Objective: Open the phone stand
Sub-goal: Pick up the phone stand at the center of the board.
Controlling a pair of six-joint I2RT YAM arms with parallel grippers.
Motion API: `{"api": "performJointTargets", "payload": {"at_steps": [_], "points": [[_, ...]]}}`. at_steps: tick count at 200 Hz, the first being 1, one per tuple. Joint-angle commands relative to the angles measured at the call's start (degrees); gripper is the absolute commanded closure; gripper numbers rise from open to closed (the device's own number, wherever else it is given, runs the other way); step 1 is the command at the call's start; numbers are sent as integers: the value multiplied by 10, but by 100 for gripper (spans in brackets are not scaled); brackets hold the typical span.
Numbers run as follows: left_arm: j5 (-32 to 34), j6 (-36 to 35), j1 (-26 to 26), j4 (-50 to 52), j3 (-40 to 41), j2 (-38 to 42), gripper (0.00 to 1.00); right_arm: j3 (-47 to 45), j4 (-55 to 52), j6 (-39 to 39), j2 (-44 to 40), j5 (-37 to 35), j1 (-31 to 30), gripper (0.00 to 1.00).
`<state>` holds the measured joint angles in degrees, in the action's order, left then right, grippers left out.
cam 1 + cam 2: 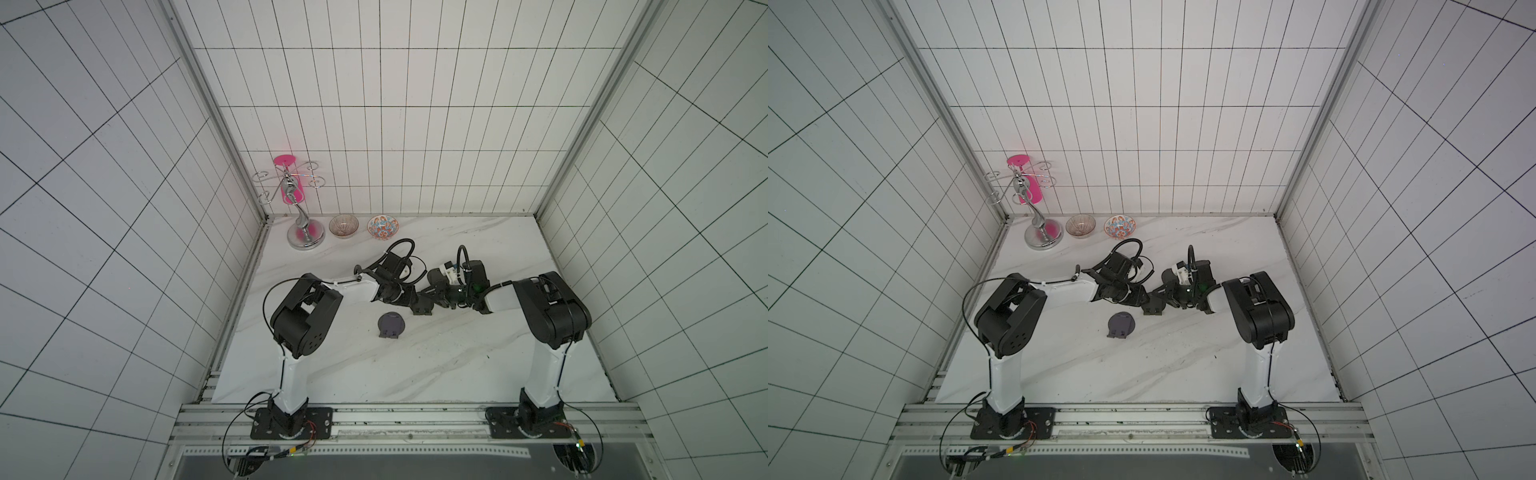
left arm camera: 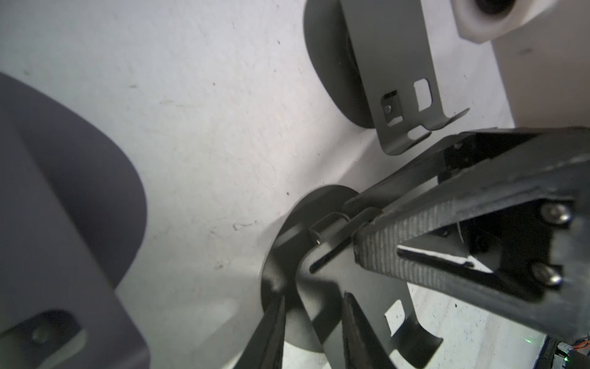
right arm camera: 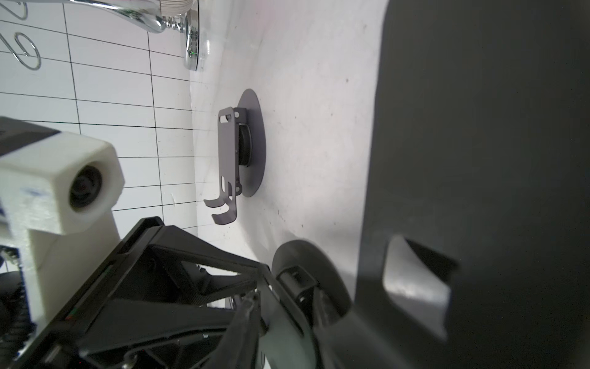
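Since the left gripper (image 2: 314, 300) is still part open at the black phone stand (image 2: 322, 274) and the right gripper (image 2: 357, 220) pinches it beside the hinge (image 2: 325, 228), a skewed pull could slip that grip.

The black phone stand (image 1: 423, 308), a round base disc hinged to a hook-lipped plate, sits tilted at the middle of the marble table (image 1: 457, 374); how far it is unfolded is unclear. A grey phone stand (image 1: 390, 325) lies folded flat just beside it.
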<state>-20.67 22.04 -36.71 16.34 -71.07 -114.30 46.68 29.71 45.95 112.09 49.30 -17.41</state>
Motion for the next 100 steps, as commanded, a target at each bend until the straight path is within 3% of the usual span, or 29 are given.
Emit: {"api": "performJointTargets", "payload": {"at_steps": [1,22,44,100], "points": [[0,-5,1,-11,-14,-13,67,6,10,9,14,9,-7,72],[0,-6,2,-11,-14,-16,67,2,11,10,15,12,-8,77],[3,-5,4,-12,-13,-17,67,2,12,12,17,13,-8,100],[-30,9,43,-6,-1,17,70,9,48,45,32,42,-7,100]]}}
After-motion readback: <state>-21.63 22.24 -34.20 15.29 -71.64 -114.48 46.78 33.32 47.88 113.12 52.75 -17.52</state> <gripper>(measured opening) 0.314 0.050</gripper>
